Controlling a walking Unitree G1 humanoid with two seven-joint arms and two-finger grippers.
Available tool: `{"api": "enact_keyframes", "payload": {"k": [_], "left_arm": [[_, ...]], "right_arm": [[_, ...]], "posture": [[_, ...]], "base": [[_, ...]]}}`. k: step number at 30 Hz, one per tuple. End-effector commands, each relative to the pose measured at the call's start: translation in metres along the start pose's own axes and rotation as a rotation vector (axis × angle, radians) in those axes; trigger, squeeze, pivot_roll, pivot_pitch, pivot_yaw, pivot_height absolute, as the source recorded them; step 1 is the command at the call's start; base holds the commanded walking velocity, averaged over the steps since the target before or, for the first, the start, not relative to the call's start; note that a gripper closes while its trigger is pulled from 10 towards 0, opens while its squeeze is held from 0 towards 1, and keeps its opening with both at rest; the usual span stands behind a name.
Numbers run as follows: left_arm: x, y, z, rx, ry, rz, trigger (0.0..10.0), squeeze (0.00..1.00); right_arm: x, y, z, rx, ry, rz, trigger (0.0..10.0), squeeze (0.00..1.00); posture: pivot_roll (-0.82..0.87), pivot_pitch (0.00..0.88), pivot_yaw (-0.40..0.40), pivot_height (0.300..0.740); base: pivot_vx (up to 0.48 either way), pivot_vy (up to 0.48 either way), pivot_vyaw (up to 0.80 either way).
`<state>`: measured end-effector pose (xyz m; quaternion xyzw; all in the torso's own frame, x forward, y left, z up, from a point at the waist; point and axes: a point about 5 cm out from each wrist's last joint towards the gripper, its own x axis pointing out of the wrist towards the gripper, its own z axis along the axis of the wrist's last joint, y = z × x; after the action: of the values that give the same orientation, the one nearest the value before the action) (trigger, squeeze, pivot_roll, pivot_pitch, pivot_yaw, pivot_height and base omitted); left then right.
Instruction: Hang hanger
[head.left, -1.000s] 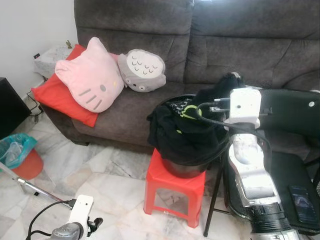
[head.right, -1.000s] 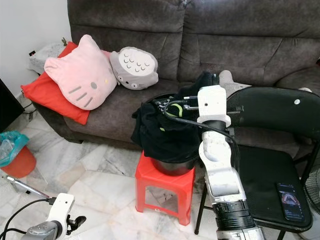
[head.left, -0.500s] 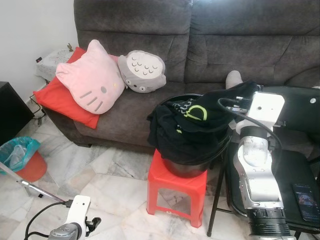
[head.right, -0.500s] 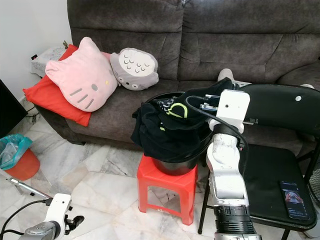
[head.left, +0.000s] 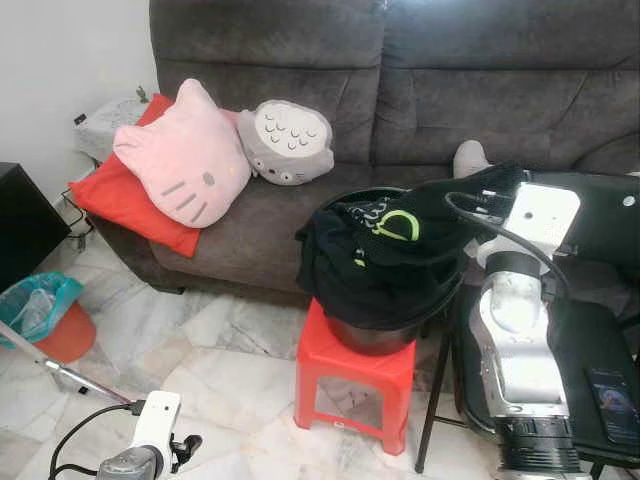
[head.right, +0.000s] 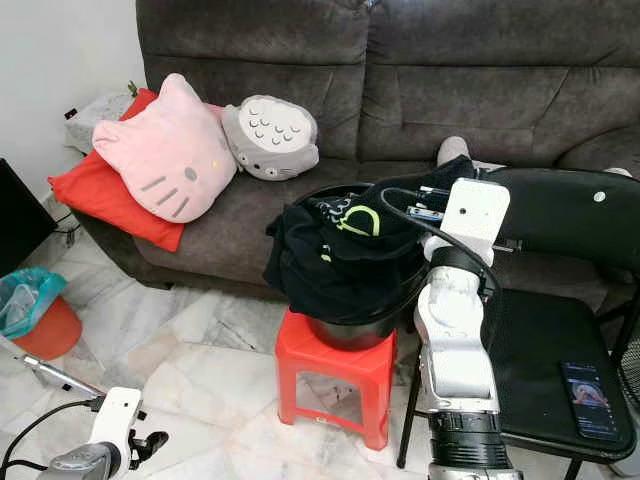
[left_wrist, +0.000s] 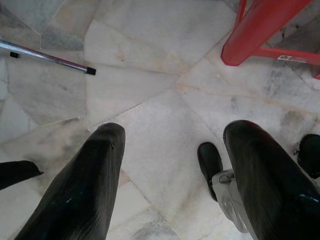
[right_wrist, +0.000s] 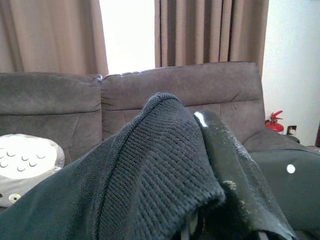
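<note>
One garment (right_wrist: 150, 170) is clamped by the right gripper (right_wrist: 210, 165).
It is lifted from the basin (head.left: 375, 335) on the red stool (head.left: 355, 385); the left gripper (left_wrist: 170, 170) is spread, idle.

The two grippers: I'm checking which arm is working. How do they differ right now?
The right gripper is raised beside the basin, shut on a black garment; the left gripper hangs low over the marble floor, open and holding nothing. Both have long black fingers.
</note>
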<state>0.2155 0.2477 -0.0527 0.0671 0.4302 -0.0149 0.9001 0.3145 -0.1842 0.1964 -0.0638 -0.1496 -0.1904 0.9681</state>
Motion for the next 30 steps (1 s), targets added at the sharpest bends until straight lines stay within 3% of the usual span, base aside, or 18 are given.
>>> {"api": "enact_keyframes", "payload": {"k": [1,30], "left_arm": [[-0.0021,0.0062,-0.0052,-0.001,0.019,0.018,10.0,0.00],[-0.0024,0.0079,-0.0040,0.000,0.017,0.015,10.0,0.00]], "right_arm": [[0.0031,-0.0007,0.0108,0.015,-0.037,-0.010,10.0,0.00],[0.0034,0.0020,0.0101,0.007,-0.030,-0.011,10.0,0.00]], "posture": [[-0.07,0.000,0.073,0.740],[-0.05,0.000,0.086,0.740]], "base": [[0.000,0.000,0.00],[0.000,0.000,0.00]]}}
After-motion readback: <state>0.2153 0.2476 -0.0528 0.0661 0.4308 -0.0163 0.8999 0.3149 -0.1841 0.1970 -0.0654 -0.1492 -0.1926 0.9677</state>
